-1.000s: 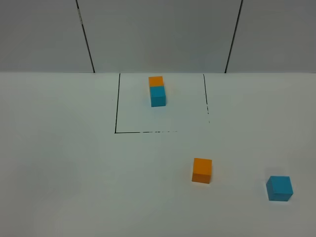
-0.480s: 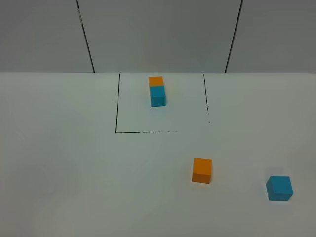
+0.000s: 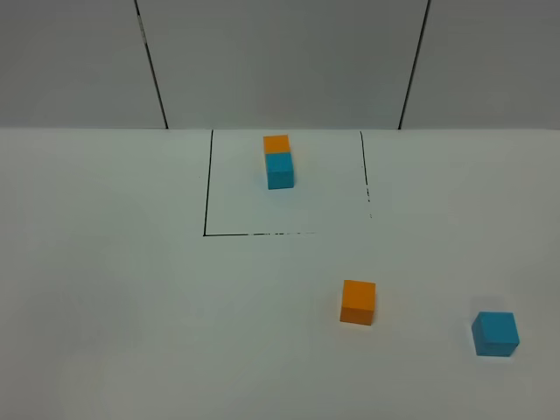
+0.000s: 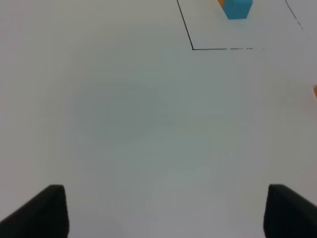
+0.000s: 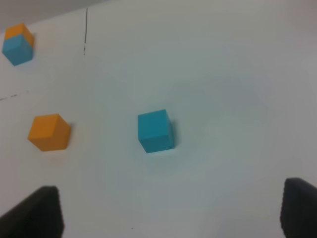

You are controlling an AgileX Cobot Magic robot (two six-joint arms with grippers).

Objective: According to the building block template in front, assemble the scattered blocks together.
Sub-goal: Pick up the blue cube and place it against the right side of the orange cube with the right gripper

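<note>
The building block template (image 3: pixel 279 161) is an orange cube joined to a cyan-blue one, standing inside a black-lined square at the back of the white table; it also shows in the wrist views (image 4: pixel 237 7) (image 5: pixel 18 43). Of the scattered blocks, the orange block (image 3: pixel 358 303) (image 5: pixel 48 132) lies right of centre, and the cyan-blue block (image 3: pixel 495 333) (image 5: pixel 155 130) lies further right. Neither arm appears in the exterior view. My left gripper (image 4: pixel 168 210) is open over bare table. My right gripper (image 5: pixel 171 210) is open, a short way back from the cyan-blue block, with nothing between its fingers.
A black-lined square (image 3: pixel 206 192) marks the template's area. Grey wall panels (image 3: pixel 280 61) with dark seams rise behind the table's far edge. An orange sliver (image 4: pixel 315 91) shows at the edge of the left wrist view.
</note>
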